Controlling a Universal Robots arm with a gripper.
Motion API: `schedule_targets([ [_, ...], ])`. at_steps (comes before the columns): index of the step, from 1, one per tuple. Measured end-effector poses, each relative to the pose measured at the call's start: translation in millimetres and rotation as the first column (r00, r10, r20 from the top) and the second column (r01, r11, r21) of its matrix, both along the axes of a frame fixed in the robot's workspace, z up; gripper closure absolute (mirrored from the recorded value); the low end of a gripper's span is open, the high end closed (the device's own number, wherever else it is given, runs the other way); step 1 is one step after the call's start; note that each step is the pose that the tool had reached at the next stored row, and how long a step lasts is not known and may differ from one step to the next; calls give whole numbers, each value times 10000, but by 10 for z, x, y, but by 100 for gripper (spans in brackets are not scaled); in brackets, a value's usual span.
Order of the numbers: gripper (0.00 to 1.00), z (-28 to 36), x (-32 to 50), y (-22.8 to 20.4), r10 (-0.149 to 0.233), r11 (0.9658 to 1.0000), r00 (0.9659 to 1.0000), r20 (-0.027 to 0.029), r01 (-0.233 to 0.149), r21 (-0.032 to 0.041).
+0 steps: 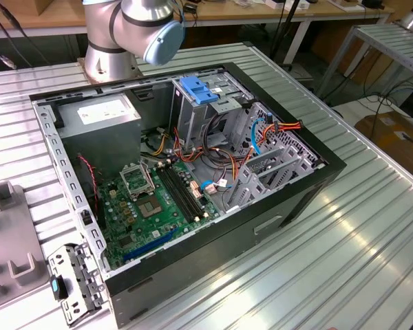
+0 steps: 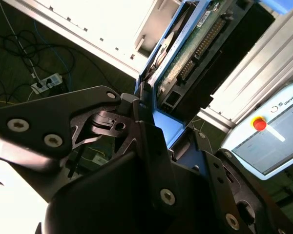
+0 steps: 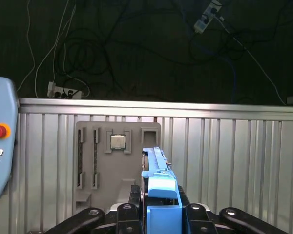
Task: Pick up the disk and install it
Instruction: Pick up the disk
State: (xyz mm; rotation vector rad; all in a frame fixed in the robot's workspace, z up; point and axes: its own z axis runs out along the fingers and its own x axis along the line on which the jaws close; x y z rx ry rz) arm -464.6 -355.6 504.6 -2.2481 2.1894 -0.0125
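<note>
Lying open on the table (image 1: 344, 261), the computer case (image 1: 213, 254) holds a motherboard (image 1: 144, 206); the hand (image 3: 158, 202) is clamped on the disk (image 3: 155, 165); a power strip (image 3: 63, 92) lies on the floor (image 3: 136, 73)

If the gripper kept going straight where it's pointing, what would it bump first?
Probably the grey tray, near its right edge; the disk in the gripper would touch first. Depth is unclear.

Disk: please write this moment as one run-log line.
tool: shut on disk | disk: in tool, not yet installed | case: open
</note>
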Motion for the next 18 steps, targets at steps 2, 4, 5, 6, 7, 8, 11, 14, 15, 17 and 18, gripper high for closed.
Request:
schedule_targets([
  [2, 63, 1, 44, 0, -1, 10000, 10000, -1, 1, 0],
  [4, 63, 0, 98, 0, 0, 10000, 10000, -1, 0, 0],
  [5, 63, 0, 119, 0, -1, 10000, 10000, -2, 1, 0],
  [6, 63, 0, 142, 0, -1, 10000, 10000, -3, 1, -1],
  [7, 63, 1, 162, 0, 0, 10000, 10000, -4, 0, -1],
  [8, 63, 1, 186, 0, -1, 10000, 10000, -5, 1, -1],
  [11, 63, 0, 253, 0, -1, 10000, 10000, -6, 1, 0],
  [14, 63, 1, 324, 0, 0, 10000, 10000, -10, 0, -1],
  [15, 63, 0, 346, 0, 0, 10000, 10000, -10, 0, 0],
  [17, 63, 0, 396, 0, 0, 10000, 10000, -12, 0, 0],
  [18, 63, 0, 431, 0, 0, 10000, 10000, -15, 0, 0],
])
